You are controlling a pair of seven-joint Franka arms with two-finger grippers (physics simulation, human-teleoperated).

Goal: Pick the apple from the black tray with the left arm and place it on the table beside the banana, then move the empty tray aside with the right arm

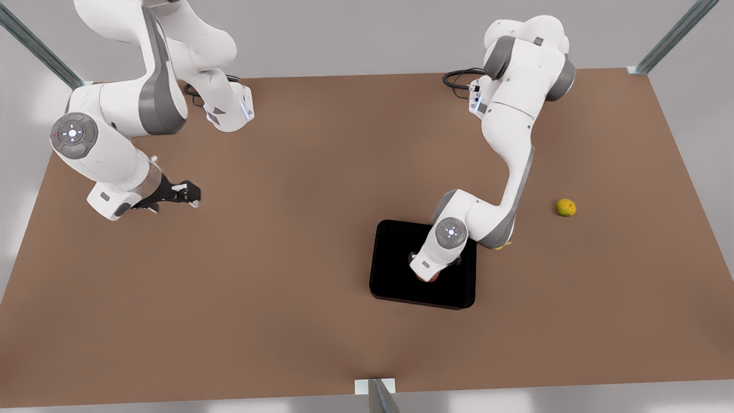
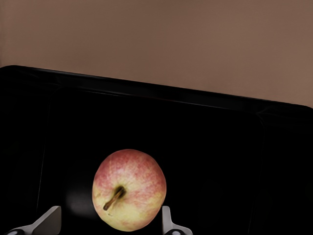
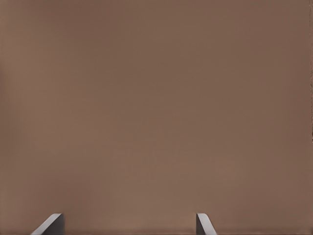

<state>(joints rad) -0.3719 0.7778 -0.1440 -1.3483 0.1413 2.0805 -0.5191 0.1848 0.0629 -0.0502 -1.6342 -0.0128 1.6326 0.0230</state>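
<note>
The glossy black tray (image 1: 395, 275) lies on the brown table (image 1: 287, 258), right of centre in the front view. The red-and-yellow apple (image 2: 129, 190) rests in the tray (image 2: 205, 147), and a red sliver of the apple (image 1: 429, 279) peeks from under the left arm's hand. My left gripper (image 2: 108, 215) is open and low over the tray, its fingers (image 2: 167, 220) on either side of the apple. A sliver of the yellow banana (image 1: 504, 246) shows under that arm's elbow, just off the tray's right side. My right gripper (image 1: 192, 195) waits open over bare table at the front view's left.
A small yellow-green round fruit (image 1: 566, 207) sits on the table farther to the front view's right. Metal frame posts stand at the corners and at the near edge (image 1: 378, 396). Between the two arms there is wide bare tabletop.
</note>
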